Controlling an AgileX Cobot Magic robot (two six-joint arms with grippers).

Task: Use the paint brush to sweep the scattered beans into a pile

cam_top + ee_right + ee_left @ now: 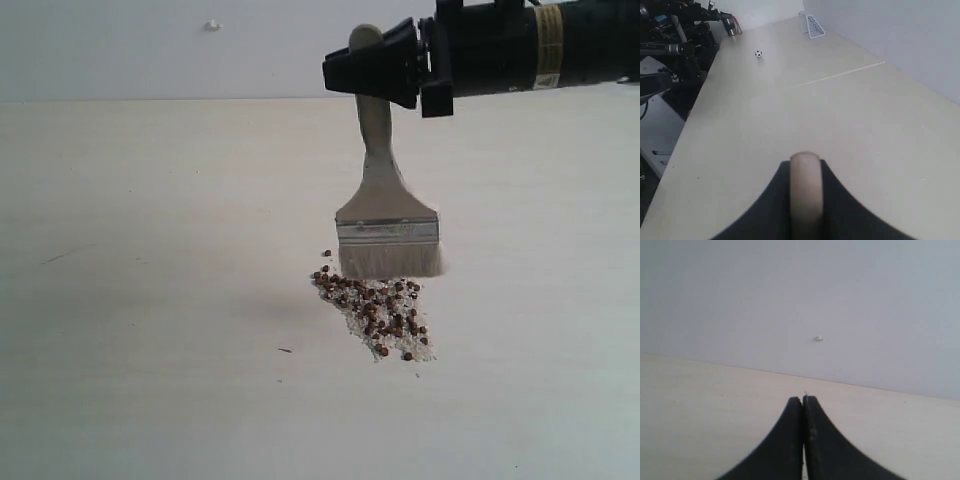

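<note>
The paint brush (385, 215) hangs upright over the table, pale wooden handle up, silver ferrule and off-white bristles down. My right gripper (372, 68) is shut on the handle's top end; in the right wrist view the rounded handle end (805, 190) sits pinched between the black jaws of my right gripper (805, 165). The bristle tips stand at the far edge of the beans (378, 315), a tight patch of small reddish-brown pellets mixed with whitish grit. My left gripper (803, 400) is shut with nothing in it, above bare table, and does not show in the exterior view.
A pale wall rises behind the table (150, 300). In the right wrist view a small black-and-white ball (758, 54) and a little white net (812, 25) lie at the table's far end, with dark equipment (670, 45) beyond the table's side edge.
</note>
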